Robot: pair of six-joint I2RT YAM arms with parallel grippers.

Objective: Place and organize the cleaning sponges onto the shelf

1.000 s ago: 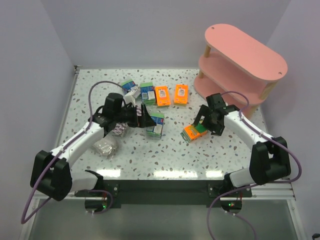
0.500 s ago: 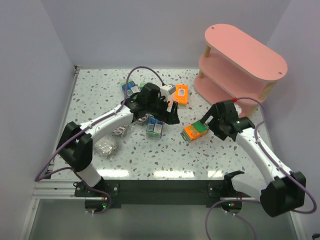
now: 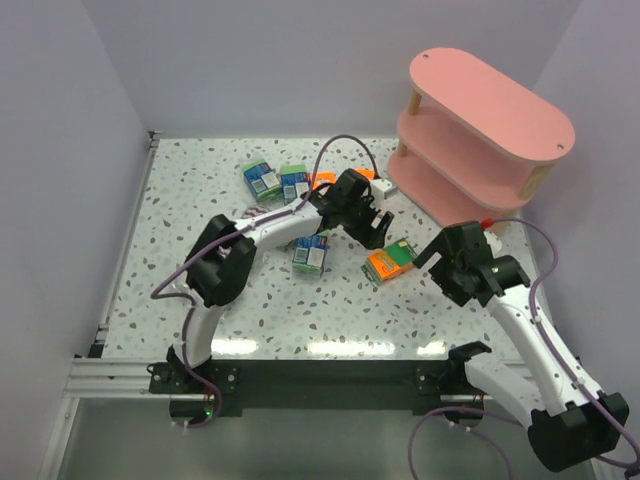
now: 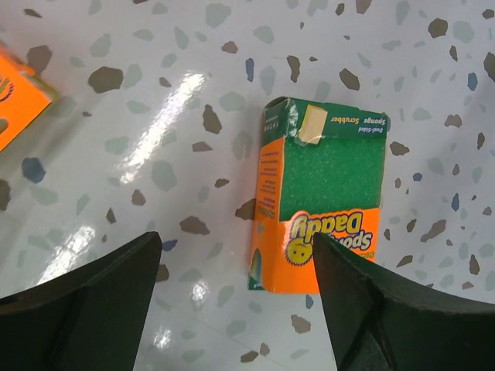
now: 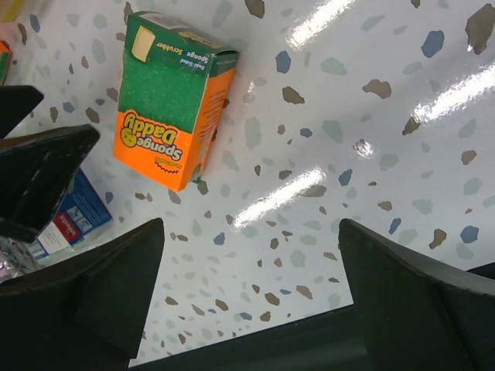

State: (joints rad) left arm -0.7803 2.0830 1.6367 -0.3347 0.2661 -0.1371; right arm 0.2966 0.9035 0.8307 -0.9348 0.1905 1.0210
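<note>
An orange-and-green sponge pack (image 3: 390,262) lies flat on the speckled table, right of centre. My left gripper (image 4: 236,239) hangs open just above its near end, with the pack (image 4: 325,201) ahead, closer to the right finger (image 4: 387,309). My right gripper (image 5: 251,228) is open over bare table, with the same pack (image 5: 174,100) up and to the left. Two blue-and-green packs (image 3: 262,178) lie at the back left, a third (image 3: 310,255) near the centre. Part of an orange pack (image 3: 322,180) shows behind the left arm. The pink shelf (image 3: 480,130) stands at the back right.
The left arm's finger (image 5: 39,170) shows at the left of the right wrist view, beside a blue pack (image 5: 73,212). Another orange pack (image 4: 15,100) lies at the left edge of the left wrist view. The table's dark front edge (image 5: 309,340) is close below the right gripper.
The left arm has swung right from the blue-and-green pack near the centre to the orange-and-green pack. The right gripper has drawn back to the right, away from that pack.
</note>
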